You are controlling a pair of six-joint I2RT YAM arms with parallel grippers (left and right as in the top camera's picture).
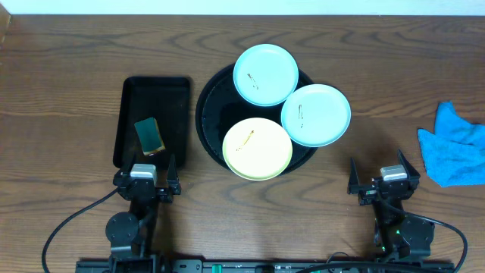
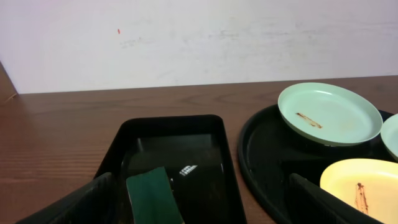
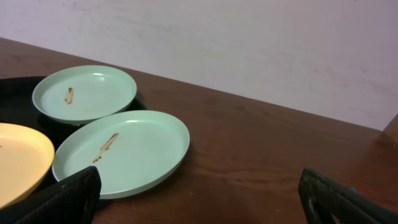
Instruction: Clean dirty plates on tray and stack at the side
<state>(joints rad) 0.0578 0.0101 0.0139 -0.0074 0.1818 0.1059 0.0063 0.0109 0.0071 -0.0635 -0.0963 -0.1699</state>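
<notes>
Dark wood tabletop (image 1: 68,76) is seen from overhead, with a pale wall behind it in the wrist views. The round black tray (image 1: 206,106) is parked mid-frame and all three plates are found on it. One mint plate (image 1: 265,73) sits at the top, a second mint plate (image 1: 316,114) hangs over the right rim, and the yellow plate (image 1: 258,149) is at the lower edge, each smeared brown. To the left, a rectangular tray (image 1: 151,91) is loaded with a green sponge (image 1: 149,136). A blue cloth (image 1: 455,148) is bunched up at far right. Left gripper (image 1: 146,173) and right gripper (image 1: 377,173) are both spread wide along the bottom, empty.
</notes>
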